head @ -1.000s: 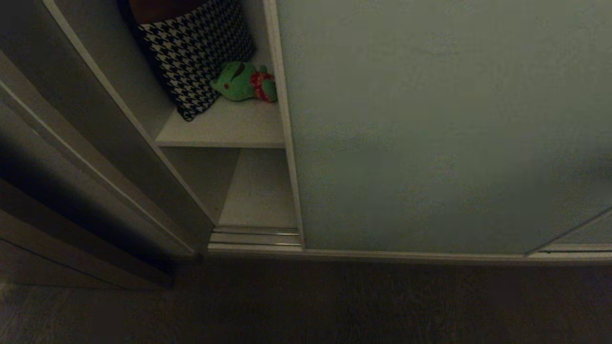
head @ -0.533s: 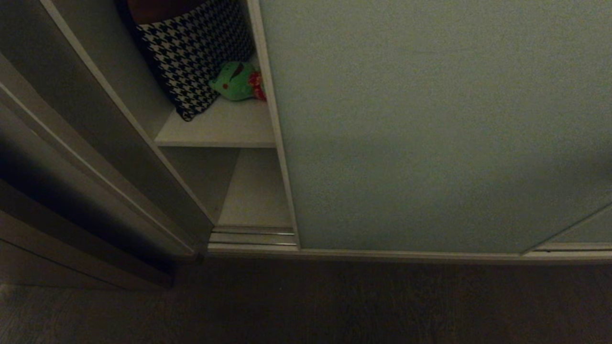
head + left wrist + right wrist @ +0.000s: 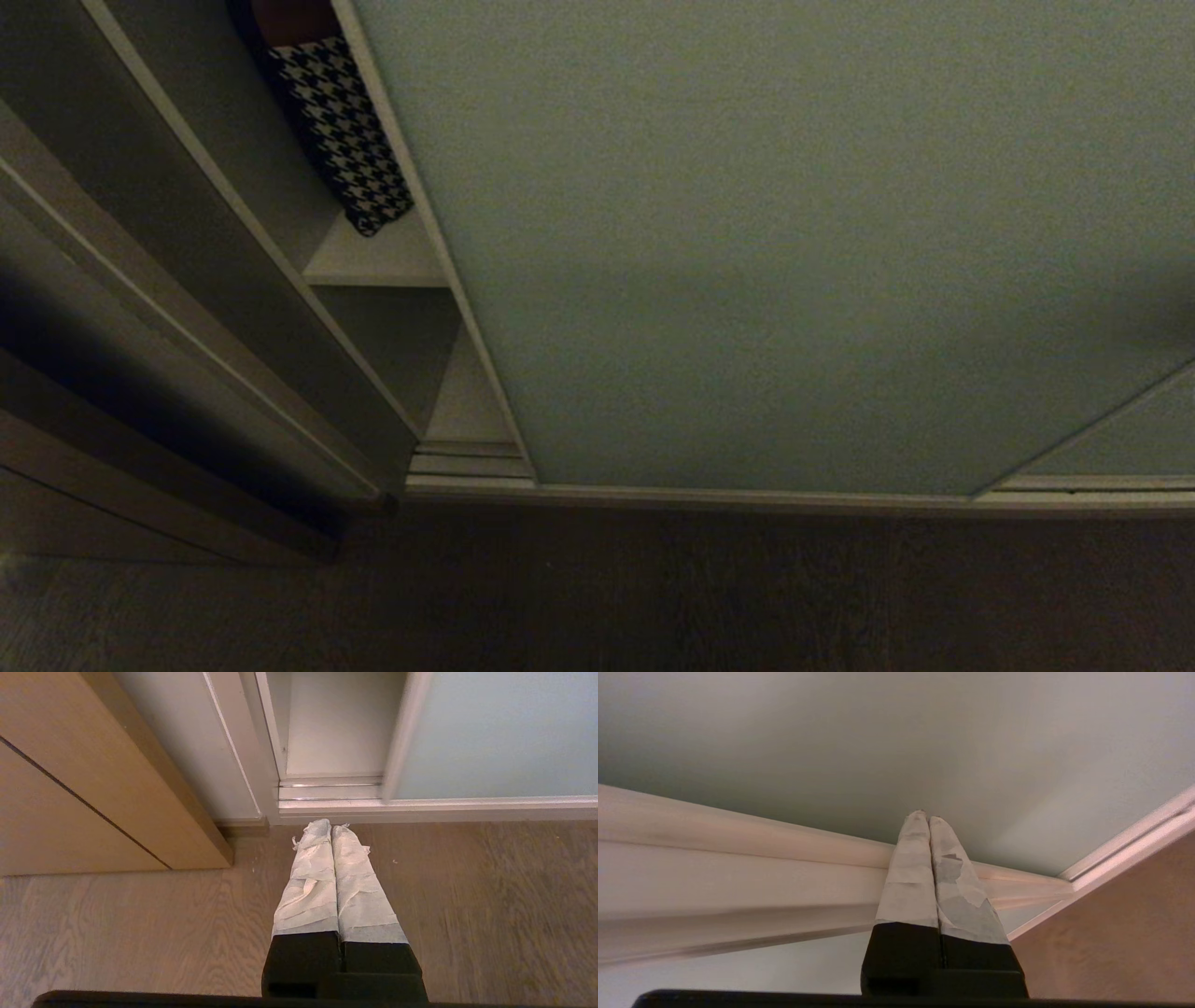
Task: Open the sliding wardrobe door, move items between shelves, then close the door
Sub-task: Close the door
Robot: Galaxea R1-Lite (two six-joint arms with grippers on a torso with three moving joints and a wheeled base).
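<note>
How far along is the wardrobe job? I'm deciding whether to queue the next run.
Near the end. Toy moves look finished, though no toy shows now. In hand: the sliding wardrobe door has slid left, leaving a narrow gap showing the houndstooth cushion and a shelf; the shut right hand is at its panel. Left: close that gap. The left hand hangs shut above the floor.

head view: very dim and grainy; deep shadow on the dark brown wooden panelling (image 3: 112,392)
left wrist view: bright, evenly lit, sharp
right wrist view: soft, door frame edge (image 3: 738,872) smeared
</note>
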